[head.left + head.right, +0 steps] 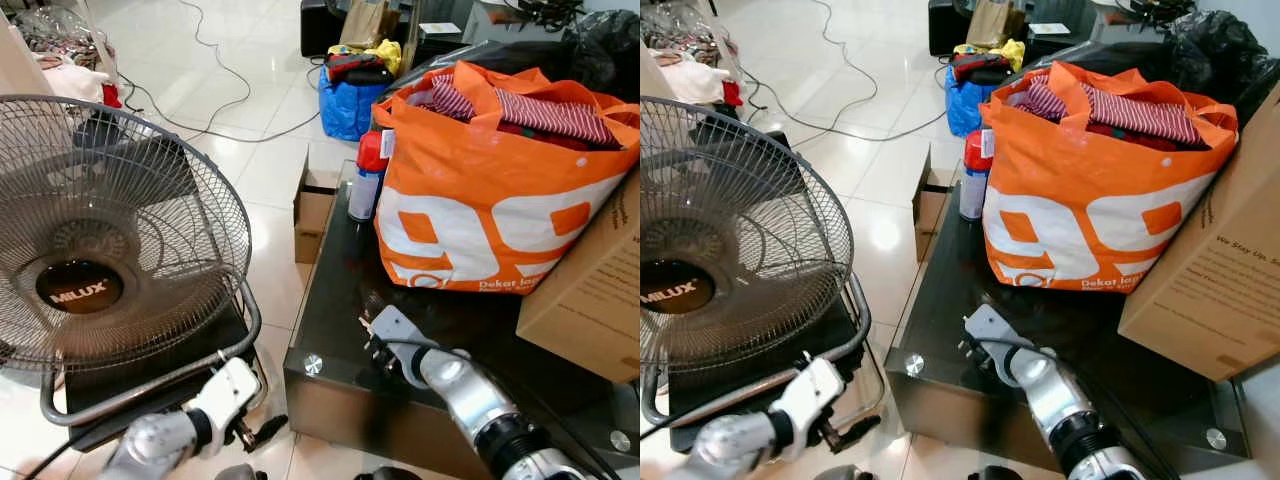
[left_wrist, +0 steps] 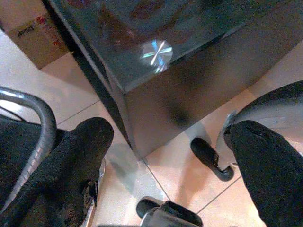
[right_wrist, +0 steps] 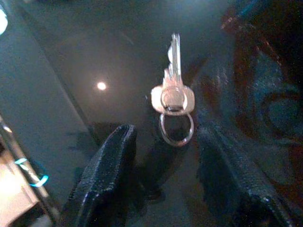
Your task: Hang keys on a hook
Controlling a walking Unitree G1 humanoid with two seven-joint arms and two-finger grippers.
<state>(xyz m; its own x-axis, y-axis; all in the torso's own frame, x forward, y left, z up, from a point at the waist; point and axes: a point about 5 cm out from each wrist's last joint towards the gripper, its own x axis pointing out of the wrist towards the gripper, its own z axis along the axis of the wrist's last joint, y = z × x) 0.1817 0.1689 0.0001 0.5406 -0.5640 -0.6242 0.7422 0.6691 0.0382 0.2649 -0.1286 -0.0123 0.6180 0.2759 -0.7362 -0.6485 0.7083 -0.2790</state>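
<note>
A silver key with a key ring (image 3: pixel 173 97) lies flat on the dark glass table (image 1: pixel 340 290). My right gripper (image 3: pixel 165 135) hovers just above it, open, with one black finger (image 3: pixel 111 161) on each side of the ring and nothing gripped. In the left eye view that gripper (image 1: pixel 372 337) is low over the table's near left part, in front of the orange bag. My left gripper (image 1: pixel 255 432) hangs low by the table's near corner, beside the fan's base. It is open (image 2: pixel 170 137) and holds nothing.
A large MILUX fan (image 1: pixel 100 230) stands at my left. On the table sit an orange bag of clothes (image 1: pixel 480 200), a spray can (image 1: pixel 368 175) and a cardboard box (image 1: pixel 590 290). A small carton (image 1: pixel 315 205), a blue bag (image 1: pixel 345 100) and a cable (image 1: pixel 230 75) lie on the tiled floor.
</note>
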